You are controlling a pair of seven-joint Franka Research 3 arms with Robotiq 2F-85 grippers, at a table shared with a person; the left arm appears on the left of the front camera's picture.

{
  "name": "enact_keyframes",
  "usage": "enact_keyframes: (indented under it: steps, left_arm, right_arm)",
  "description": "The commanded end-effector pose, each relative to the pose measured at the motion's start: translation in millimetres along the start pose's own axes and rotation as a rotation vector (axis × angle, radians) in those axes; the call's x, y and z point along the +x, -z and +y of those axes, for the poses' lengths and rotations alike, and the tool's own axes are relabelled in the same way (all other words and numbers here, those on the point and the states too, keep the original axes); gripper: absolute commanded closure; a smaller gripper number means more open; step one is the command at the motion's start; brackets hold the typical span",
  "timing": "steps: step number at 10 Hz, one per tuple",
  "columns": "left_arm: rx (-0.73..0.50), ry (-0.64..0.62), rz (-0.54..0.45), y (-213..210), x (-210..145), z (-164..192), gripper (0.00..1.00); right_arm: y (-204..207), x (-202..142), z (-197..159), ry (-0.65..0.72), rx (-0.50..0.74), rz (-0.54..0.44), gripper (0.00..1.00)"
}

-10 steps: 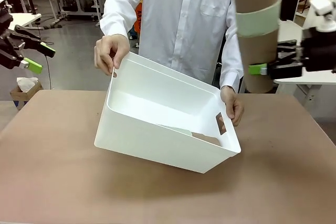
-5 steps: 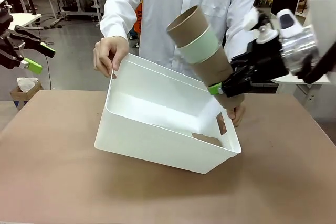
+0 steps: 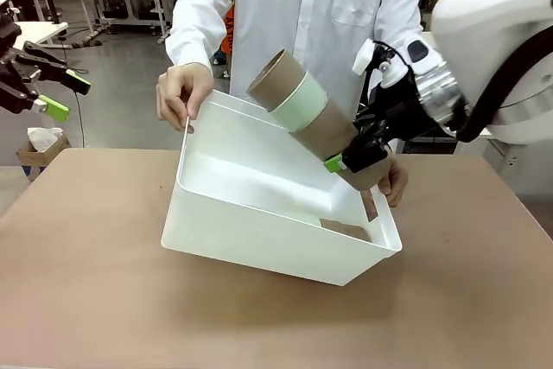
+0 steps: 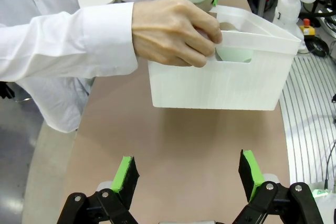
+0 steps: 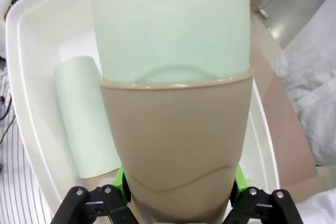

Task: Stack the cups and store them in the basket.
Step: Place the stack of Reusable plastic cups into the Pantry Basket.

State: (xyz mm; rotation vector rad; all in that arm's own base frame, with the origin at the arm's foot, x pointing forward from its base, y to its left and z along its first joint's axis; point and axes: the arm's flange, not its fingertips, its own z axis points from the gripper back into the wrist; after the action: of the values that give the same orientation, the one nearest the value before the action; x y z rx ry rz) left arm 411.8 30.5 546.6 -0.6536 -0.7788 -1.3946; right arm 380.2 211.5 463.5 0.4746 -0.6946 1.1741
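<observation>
Clamped around the tan base of a stack of cups (image 3: 309,120), the right gripper (image 3: 356,160) sits right of centre in the front view, its black fingers and a green pad pressed against the lowest cup. The stack leans up and to the left from the gripper, over the open basket (image 3: 259,235), with a tan cup at the bottom, a mint green band in the middle and a tan mouth at the top. From the right wrist, the same stack (image 5: 173,93) fills the middle of the frame between the gripper's (image 5: 176,190) green pads, and a single mint green cup (image 5: 86,116) lies on its side on the white basket floor (image 5: 37,56) at the left.

The basket is held tilted above the brown table (image 3: 86,300) in the centre of the front view, its far rim raised. A person's hand (image 3: 181,92) holds the far left corner of the rim, and another hand (image 3: 396,181) shows behind the right end.

At the far left edge of the front view, the left gripper (image 3: 56,97) hangs with its fingers spread and nothing between them. Its own wrist camera shows the gripper (image 4: 189,174) wide apart above bare table, with the basket (image 4: 226,82) and the person's hand (image 4: 173,32) on its rim at the top.
</observation>
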Motion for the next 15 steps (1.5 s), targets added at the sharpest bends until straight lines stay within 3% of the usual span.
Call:
enact_keyframes:
  steps: [1,11,15]
  left_arm:
    - [-0.001,-0.01,0.002,-0.7,2.6,-1.1,0.0]
    - [-0.001,-0.01,0.002,-0.7,2.6,-1.1,0.0]
    - [-0.001,-0.01,0.002,-0.7,2.6,-1.1,0.0]
  right_arm:
    - [12.1,5.1,-0.1,-0.001,0.0,0.038,0.15]
    - [93.2,7.1,-7.2,-0.093,0.009,0.17,0.15]
    - [89.6,3.0,-12.4,-0.096,0.019,0.178,0.15]
